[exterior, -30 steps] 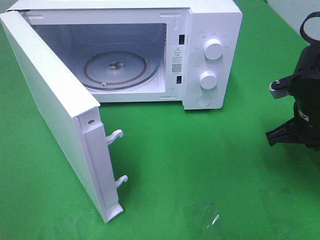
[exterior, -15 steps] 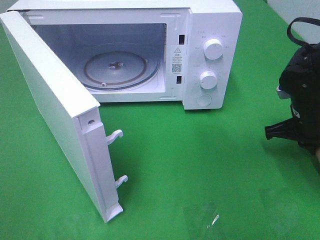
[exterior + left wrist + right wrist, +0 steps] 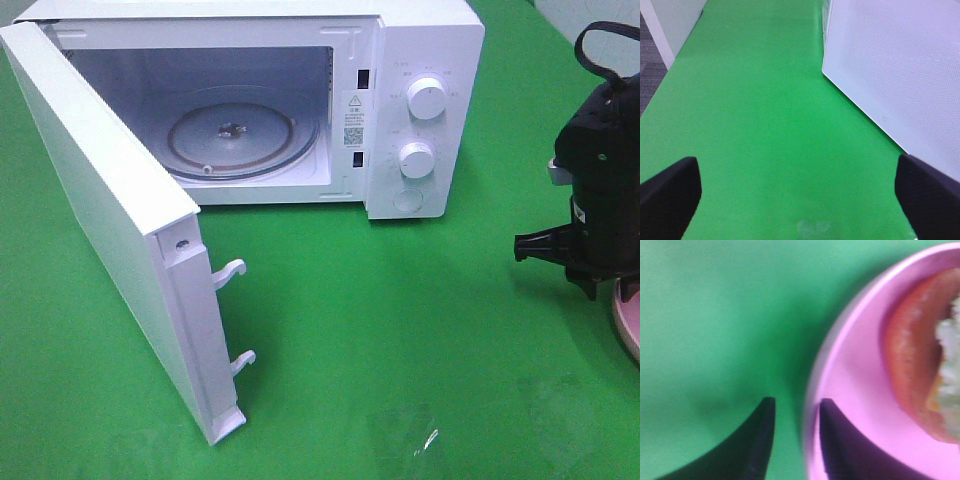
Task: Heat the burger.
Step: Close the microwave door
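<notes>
- The right pincer [image 3: 795, 440] hangs low at the right edge of the bench [image 3: 420, 330], its two dark fingers [image 3: 752, 440] standing a narrow gap apart and holding nothing.
- One finger is over the green cover; the other is over the rim of the pink plate [image 3: 850, 405], so the rim runs up between them. Whether either finger touches the rim I cannot tell.
- The burger [image 3: 917, 355] lies on that plate, further in from the rim than the fingers and apart from them; only its glossy brown bun and a pale frill show, blurred.
- In the high view only a sliver of the plate shows at the bench's right edge, under the right arm [image 3: 600, 190].
- The left pincer [image 3: 797, 195] is spread wide and empty, over bare green cover beside the microwave door [image 3: 895, 70].
- The microwave [image 3: 420, 100] stands at the far edge, door swung open, its glass turntable [image 3: 235, 130] bare.
</notes>
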Controlling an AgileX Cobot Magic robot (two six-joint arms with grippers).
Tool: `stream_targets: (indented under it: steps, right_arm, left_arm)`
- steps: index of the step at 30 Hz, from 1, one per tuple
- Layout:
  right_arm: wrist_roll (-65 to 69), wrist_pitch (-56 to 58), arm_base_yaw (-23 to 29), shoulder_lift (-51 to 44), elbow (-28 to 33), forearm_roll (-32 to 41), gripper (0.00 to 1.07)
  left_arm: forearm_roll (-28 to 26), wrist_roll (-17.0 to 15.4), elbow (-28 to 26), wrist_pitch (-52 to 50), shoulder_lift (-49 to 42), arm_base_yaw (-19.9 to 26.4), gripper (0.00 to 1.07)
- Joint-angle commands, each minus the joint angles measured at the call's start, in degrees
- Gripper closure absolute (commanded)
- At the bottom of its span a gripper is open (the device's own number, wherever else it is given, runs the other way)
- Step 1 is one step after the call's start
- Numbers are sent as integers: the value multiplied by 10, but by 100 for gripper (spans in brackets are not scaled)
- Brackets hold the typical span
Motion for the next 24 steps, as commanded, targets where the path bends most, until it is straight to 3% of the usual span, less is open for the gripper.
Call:
stream_targets:
  steps: [1, 11, 13, 15, 18, 19, 24]
  right_arm:
    - [-41, -21, 10, -31, -3, 19, 63]
    - [-179, -46, 68, -146, -3, 28, 55]
    - [-223, -45, 80, -168, -3, 49, 51]
    - [-308, -32, 109, -214, -3, 115, 36]
    - [-327, -22, 116, -226, -3, 135, 32]
    - [-397, 14, 134, -249, -3, 193, 27]
    - [-450, 48, 160, -272, -1, 231, 30]
  left_arm:
    - [3, 2, 0, -8, -2, 2, 6]
    - [3, 2, 0, -8, -2, 2, 6]
    - [3, 2, 0, -8, -2, 2, 6]
    - [3, 2, 0, -8, -2, 2, 6]
    - [3, 2, 0, -8, -2, 2, 6]
    - [3, 2, 0, -8, -2, 2, 6]
    - [3, 2, 0, -8, -2, 2, 6]
